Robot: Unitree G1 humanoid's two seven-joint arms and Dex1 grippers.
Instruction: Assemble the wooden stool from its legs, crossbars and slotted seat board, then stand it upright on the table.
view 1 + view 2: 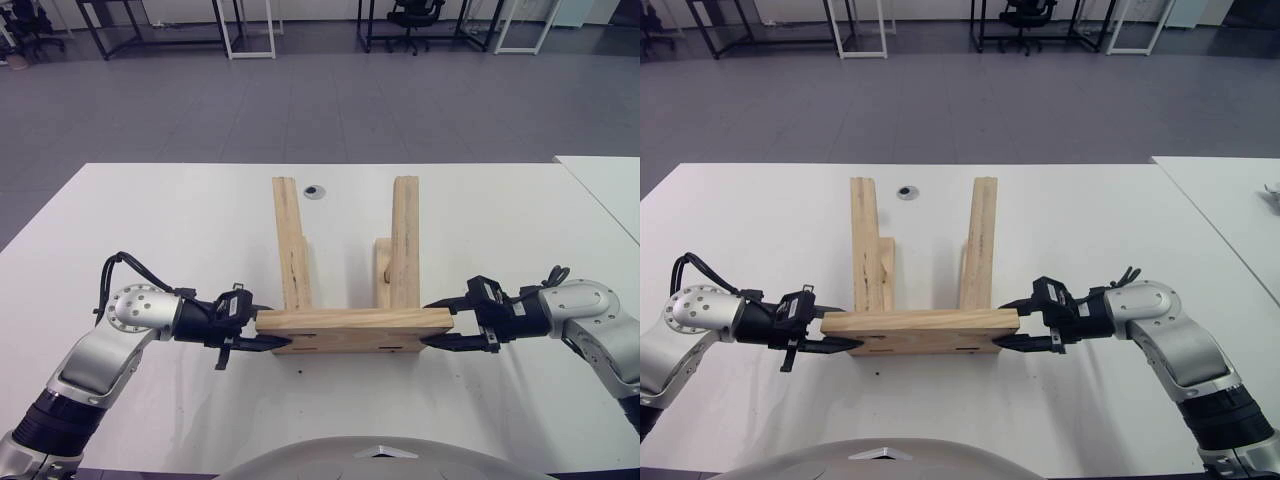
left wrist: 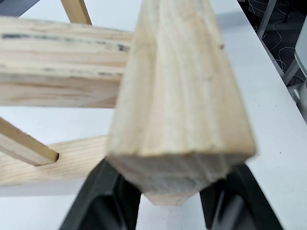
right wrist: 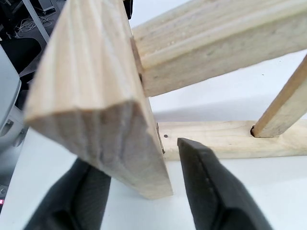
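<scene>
The wooden stool lies on its side on the white table (image 1: 150, 220). Its seat board (image 1: 350, 330) faces me and two legs (image 1: 290, 240) (image 1: 403, 235) point away. A thin crossbar (image 2: 24, 148) joins the lower leg. My left gripper (image 1: 268, 328) is shut on the seat board's left end, with its black fingers (image 2: 100, 201) pressed against both faces. My right gripper (image 1: 432, 323) stands open around the right end; one finger (image 3: 206, 182) is a small gap off the wood.
A small dark round fitting (image 1: 315, 191) sits in the tabletop beyond the legs. A second white table (image 1: 610, 190) stands off to the right across a narrow gap. Bare tabletop lies on both sides of the stool.
</scene>
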